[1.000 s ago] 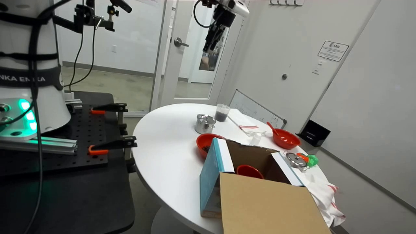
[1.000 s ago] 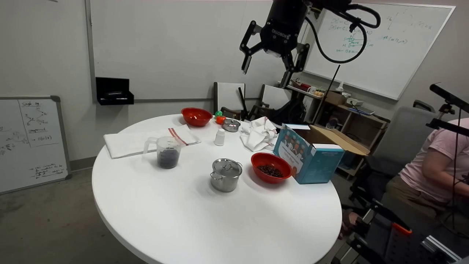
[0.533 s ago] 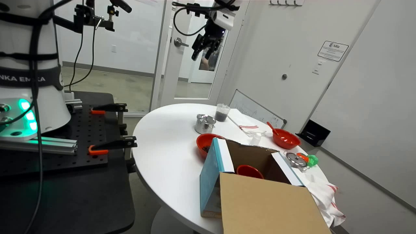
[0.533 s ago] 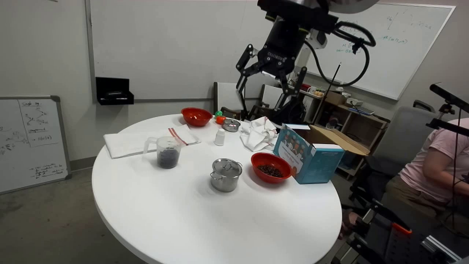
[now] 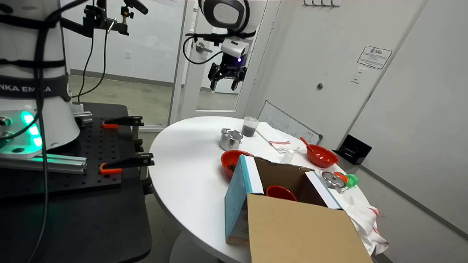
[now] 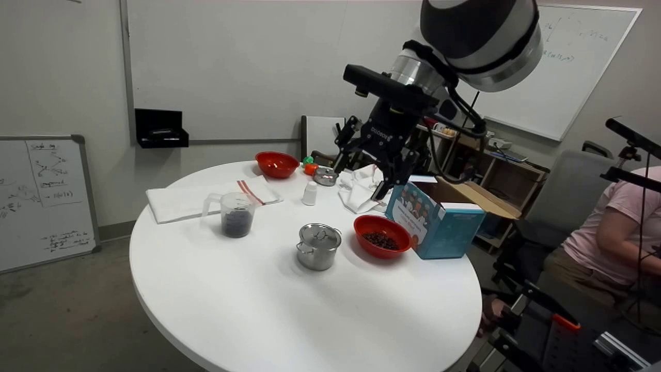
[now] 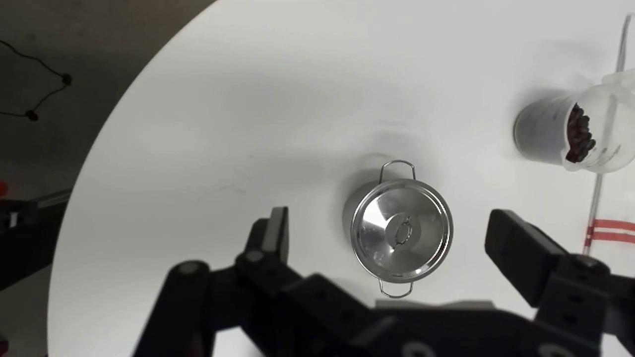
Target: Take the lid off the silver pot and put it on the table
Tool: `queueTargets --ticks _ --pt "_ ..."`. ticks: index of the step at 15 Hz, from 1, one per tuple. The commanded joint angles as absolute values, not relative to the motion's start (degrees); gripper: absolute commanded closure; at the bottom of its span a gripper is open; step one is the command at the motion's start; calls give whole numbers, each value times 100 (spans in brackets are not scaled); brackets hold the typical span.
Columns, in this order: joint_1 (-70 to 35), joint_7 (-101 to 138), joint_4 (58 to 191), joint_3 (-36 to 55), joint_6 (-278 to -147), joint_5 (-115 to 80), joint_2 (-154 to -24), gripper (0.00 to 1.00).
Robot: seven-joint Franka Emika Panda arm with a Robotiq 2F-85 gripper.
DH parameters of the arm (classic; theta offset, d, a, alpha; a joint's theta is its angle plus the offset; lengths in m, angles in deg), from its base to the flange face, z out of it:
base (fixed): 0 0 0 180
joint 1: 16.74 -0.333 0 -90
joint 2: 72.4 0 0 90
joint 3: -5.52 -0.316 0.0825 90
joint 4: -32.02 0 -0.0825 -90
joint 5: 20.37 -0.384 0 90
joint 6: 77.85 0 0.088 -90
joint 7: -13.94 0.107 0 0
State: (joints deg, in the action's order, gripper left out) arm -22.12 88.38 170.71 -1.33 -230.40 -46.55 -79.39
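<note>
gripper (image 5: 223,87) sits lower than in the earlier frame in both exterior views, well above the surface (image 6: 248,305), and more of the robot arm (image 6: 480,36) comes into view. it's turned too: in an exterior view its fingers (image 5: 235,84) now stand spread side by side, tips down. jaws wide, tips well apart.

lid (image 7: 421,243) lies flat on the silver pot (image 6: 316,260), covering it; pot stands upright on the surface, same spot as before. wrist view has both from above, between the fingers.

the other things sit as before. in an exterior view: red bowl (image 6: 376,251) with dark bits (image 6: 381,241) just right of the pot; blue cardboard box (image 6: 449,240) right of the bowl, can't tell if touching; measuring cup (image 6: 238,202), dark stuff (image 6: 236,223) inside, left of the pot and a bit farther; white bottle (image 6: 309,194) beyond the pot; folded towel (image 6: 181,204) far left, behind the measuring cup; crumpled cloth (image 6: 356,199) on the far side, now partly covered by the gripper; low metal pan (image 6: 326,178) and second red bowl (image 6: 273,172) also at the far edge.
</note>
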Motion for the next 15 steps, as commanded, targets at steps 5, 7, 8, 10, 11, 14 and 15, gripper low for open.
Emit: queueTargets --ticks 5,7,8,10,11,14,15 --pt "-2313 9261 16663 48 -22852 -4181 -8258 0" --pt "-2301 9392 16303 146 -22530 -3863 -8499 0" --pt "-2309 9477 16116 193 -22362 -3716 -8612 0" --pt "-2340 9610 15727 267 -22026 -3493 -8843 0" --pt "-2362 9691 15523 297 -21887 -3408 -8977 0" --pt "-2381 9808 15018 338 -21599 -3375 -9355 0" --pt "-2366 9797 14884 334 -21514 -3437 -9481 0"
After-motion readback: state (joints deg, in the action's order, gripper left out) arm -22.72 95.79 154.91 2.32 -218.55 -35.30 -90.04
